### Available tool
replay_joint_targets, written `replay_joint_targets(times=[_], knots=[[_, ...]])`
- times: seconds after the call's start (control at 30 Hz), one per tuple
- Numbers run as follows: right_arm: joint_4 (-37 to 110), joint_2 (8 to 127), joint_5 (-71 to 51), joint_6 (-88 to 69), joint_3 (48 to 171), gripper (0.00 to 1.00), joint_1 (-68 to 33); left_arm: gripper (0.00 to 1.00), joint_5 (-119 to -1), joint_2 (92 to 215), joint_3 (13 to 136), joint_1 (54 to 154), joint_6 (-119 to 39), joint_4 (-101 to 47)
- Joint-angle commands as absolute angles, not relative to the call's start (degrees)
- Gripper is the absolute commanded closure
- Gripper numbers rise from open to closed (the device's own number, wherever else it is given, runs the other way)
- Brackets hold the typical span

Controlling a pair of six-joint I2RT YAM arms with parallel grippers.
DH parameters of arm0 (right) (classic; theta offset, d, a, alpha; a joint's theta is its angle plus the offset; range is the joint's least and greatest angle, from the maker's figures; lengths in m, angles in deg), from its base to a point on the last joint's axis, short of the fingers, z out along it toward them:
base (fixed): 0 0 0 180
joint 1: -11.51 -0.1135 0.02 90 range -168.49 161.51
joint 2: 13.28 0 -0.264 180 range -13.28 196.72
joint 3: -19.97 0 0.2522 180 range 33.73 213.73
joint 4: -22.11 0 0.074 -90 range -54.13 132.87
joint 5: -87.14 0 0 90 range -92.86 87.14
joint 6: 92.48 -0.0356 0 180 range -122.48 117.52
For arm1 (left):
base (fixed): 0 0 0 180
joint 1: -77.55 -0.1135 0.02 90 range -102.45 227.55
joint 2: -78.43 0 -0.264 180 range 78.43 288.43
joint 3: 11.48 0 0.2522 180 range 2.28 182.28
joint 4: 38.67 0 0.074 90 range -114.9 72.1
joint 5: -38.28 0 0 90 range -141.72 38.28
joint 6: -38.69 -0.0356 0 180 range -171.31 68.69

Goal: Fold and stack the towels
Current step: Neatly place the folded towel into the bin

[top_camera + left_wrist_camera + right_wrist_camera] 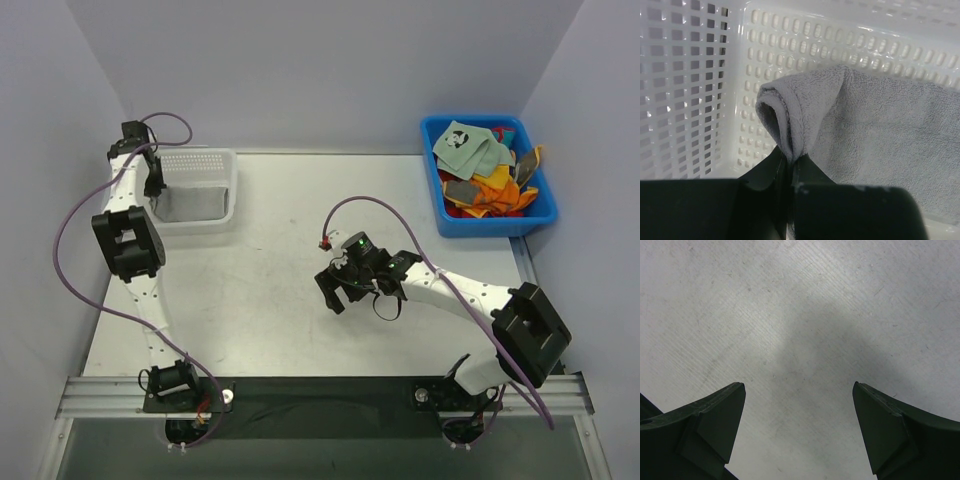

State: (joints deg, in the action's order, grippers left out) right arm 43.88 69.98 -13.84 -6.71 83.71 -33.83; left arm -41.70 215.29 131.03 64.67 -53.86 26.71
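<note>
Pinching the towel (880, 130) inside the basket (695, 90), the left gripper (788, 162) could drag its fold apart if lifted unreleased; the right gripper (799, 387) gapes empty.

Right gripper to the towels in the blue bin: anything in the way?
Nothing visible on the table between the open right gripper and the blue bin. Only the bin's near wall has to be cleared to reach the towels piled inside.

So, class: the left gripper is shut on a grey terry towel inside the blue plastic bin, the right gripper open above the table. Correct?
No: the left wrist view shows the left gripper shut on the grey terry towel inside a white mesh plastic basket. The rest holds.
</note>
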Motion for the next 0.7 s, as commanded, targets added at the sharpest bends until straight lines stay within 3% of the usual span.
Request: replay_joint_targets(times=[0.0,0.13,0.2,0.3,0.37,0.4,0.47,0.57,0.67], knots=[[45.01,70.65,-14.37,-6.69,86.03,0.08,-33.84,1.0,-41.27,211.67,132.27,63.84,-53.07,25.02],[45.1,70.83,-14.46,-6.61,86.2,0.08,-33.84,0.94,-41.35,211.58,131.48,63.66,-52.72,24.14],[45.1,70.83,-14.46,-6.61,86.2,0.08,-33.75,0.76,-41.18,211.32,131.39,63.49,-51.93,24.14],[45.01,70.48,-14.2,-6.43,86.2,0.08,-33.84,0.41,-40.3,210.62,131.39,63.49,-51.67,23.96],[45.1,70.22,-13.93,-6.26,86.47,0.08,-33.84,0.32,-39.86,209.22,131.3,63.49,-51.75,23.62],[45.1,70.04,-13.32,-6.34,86.55,0.08,-33.75,0.23,-39.25,208.69,131.13,63.49,-51.66,23.61],[45.1,69.34,-12.35,-6.43,86.91,0.08,-33.84,0.18,-38.46,206.5,131.04,63.49,-51.58,23.35],[45.18,67.76,-9.02,-6.61,87.08,0.08,-33.75,0.03,-36.17,202.55,130.6,63.4,-51.66,22.74],[45.36,65.65,-4.45,-7.48,86.91,0.07,-33.23,0.02,-35.38,197.81,129.9,63.49,-49.75,22.47]])
